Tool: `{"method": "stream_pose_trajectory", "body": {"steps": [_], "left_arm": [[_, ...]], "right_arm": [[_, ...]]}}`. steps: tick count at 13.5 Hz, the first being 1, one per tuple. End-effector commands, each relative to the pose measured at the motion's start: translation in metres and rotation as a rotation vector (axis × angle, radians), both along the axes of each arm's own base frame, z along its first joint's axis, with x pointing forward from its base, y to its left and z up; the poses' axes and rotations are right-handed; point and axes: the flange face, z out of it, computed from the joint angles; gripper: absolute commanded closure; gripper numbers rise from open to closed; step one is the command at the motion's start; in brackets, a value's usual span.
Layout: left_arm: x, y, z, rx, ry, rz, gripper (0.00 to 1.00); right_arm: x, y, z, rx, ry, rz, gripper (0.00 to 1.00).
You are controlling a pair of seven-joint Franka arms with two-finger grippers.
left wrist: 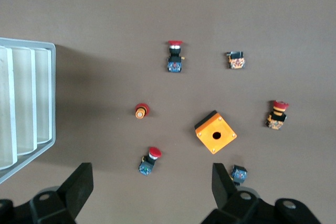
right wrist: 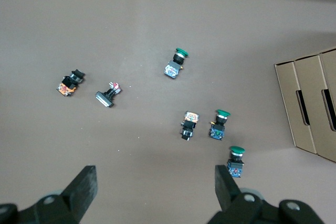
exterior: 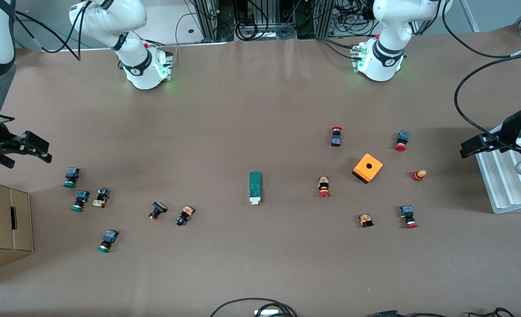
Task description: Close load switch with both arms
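The load switch (exterior: 254,188) is a narrow dark-green block lying flat at the middle of the table, its white lever end nearer the front camera. It appears in neither wrist view. My right gripper (exterior: 31,149) hangs open over the right arm's end of the table, above several green-capped push-buttons (right wrist: 218,124); nothing lies between its fingers (right wrist: 84,184). My left gripper (exterior: 474,147) hangs open over the left arm's end, by the ridged tray. Between its fingers (left wrist: 79,184) only bare table and a red-capped push-button (left wrist: 148,161) far below show.
An orange cube box (exterior: 368,167) with a hole sits among red-capped push-buttons (exterior: 324,186) toward the left arm's end. A white ridged tray (exterior: 507,185) lies at that table edge. A cardboard box (exterior: 5,220) stands at the right arm's end. Cables (exterior: 260,308) lie at the front edge.
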Motion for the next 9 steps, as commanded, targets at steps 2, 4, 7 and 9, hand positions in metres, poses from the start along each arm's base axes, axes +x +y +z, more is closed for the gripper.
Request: {"method": "stream_pose_trajectory", "body": {"steps": [2, 4, 7, 9], "left_arm": [[-0.012, 0.001, 0.007, -0.013, 0.003, -0.037, 0.0], [-0.025, 0.0, 0.002, -0.011, -0.016, -0.037, 0.0], [-0.03, 0.0, 0.004, 0.002, -0.059, -0.043, 0.0], [-0.021, -0.006, 0.008, 0.002, -0.068, -0.048, 0.0]], "right_arm": [[0.004, -0.003, 0.004, -0.026, -0.007, 0.013, 0.0], [0.006, -0.004, -0.001, -0.025, 0.004, 0.01, 0.0], [0.006, -0.004, -0.001, -0.026, 0.002, 0.008, 0.0], [0.006, -0.005, -0.002, -0.025, 0.004, 0.007, 0.0]]}}
